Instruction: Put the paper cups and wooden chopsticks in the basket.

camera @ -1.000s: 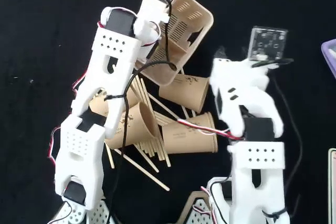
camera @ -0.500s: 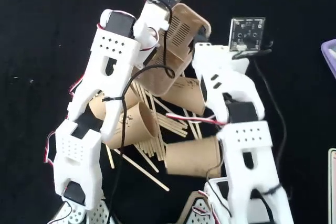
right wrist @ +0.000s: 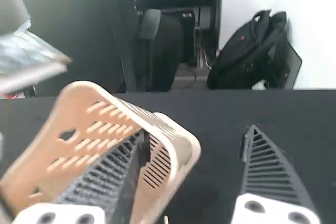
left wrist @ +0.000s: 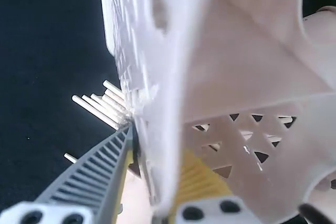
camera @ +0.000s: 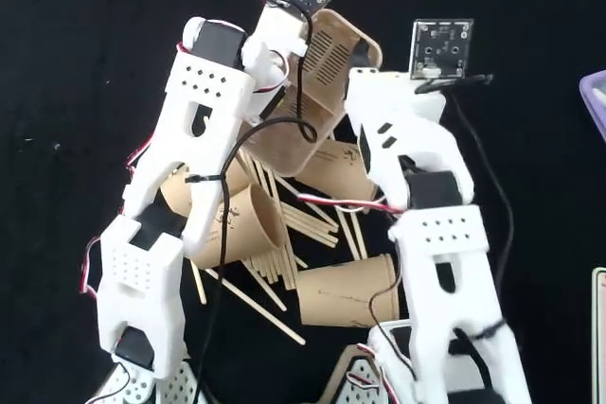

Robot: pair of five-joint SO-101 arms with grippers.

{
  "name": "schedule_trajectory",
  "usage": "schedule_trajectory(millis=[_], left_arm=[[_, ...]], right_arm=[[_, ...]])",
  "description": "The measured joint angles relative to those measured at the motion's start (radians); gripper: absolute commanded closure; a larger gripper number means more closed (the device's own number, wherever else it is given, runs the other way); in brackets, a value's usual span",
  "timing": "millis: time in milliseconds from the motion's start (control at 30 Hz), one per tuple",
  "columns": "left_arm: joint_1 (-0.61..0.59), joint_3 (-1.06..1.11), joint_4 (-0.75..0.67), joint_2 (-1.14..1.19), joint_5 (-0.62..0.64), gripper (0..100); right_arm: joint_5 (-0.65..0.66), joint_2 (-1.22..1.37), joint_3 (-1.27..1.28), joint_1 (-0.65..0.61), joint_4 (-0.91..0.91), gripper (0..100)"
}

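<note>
Early stage of the task: no paper cup or chopstick can be made out inside the tan slotted basket [camera: 333, 49], which is tipped up on its side at the far end of the black desk [camera: 76, 92]. Part of its inside is masked by the left arm [camera: 204, 111], so its contents cannot be vouched for in full.

Four paper cups are seen lying on the desk. One is on its side nearest the robot [camera: 346, 292], and one lies open-mouthed beside the left arm [camera: 251, 222]. A third lies just below the basket [camera: 336, 169], and a fourth is half hidden under the left arm [camera: 178, 188]. The wooden chopsticks [camera: 275, 257] are scattered among them, loose and crossed. All of these are judged yet to be loaded.

The left gripper [left wrist: 149, 145] is clamped on the basket's wall. Its fingers [left wrist: 94, 177] are closed on either side of the perforated plastic, and the basket is held tilted by them.

The right gripper [right wrist: 195, 135] is placed at the basket's rim with its fingers [right wrist: 268, 177] spread wide. One finger is set at the slotted wall (actual contact cannot be confirmed), the other is clear of it over the desk, and nothing is held.
</note>
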Motion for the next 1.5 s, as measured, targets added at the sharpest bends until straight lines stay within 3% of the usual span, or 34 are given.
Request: schedule_trajectory(millis=[200, 667, 733, 833, 900, 967, 1167, 1433, 1500], left_arm=[[0.009, 0.0, 0.0, 0.0, 0.0, 97], [0.009, 0.002, 0.0, 0.0, 0.0, 97], [0.009, 0.002, 0.0, 0.0, 0.0, 97], [0.009, 0.002, 0.0, 0.0, 0.0, 97], [0.009, 0.002, 0.0, 0.0, 0.0, 97], [0.009, 0.002, 0.0, 0.002, 0.0, 97], [0.009, 0.002, 0.0, 0.002, 0.0, 97], [0.011, -0.077, 0.008, 0.008, 0.037, 96], [0.011, -0.112, 0.009, 0.008, 0.061, 92]], right_arm=[[-0.11, -0.034, -0.157, 0.002, 0.106, 71.7], [-0.126, 0.219, -0.239, 0.006, 0.11, 72.7], [-0.126, 0.227, -0.239, 0.006, 0.109, 80.3], [-0.126, 0.235, -0.241, 0.006, 0.107, 99.5], [-0.126, 0.235, -0.241, 0.006, 0.107, 95.1], [-0.126, 0.235, -0.242, 0.006, 0.112, 99.2], [-0.126, 0.196, -0.249, 0.011, 0.183, 98.8], [-0.126, 0.06, -0.077, 0.115, 0.178, 98.8], [-0.118, 0.04, -0.015, 0.138, 0.169, 98.8]])
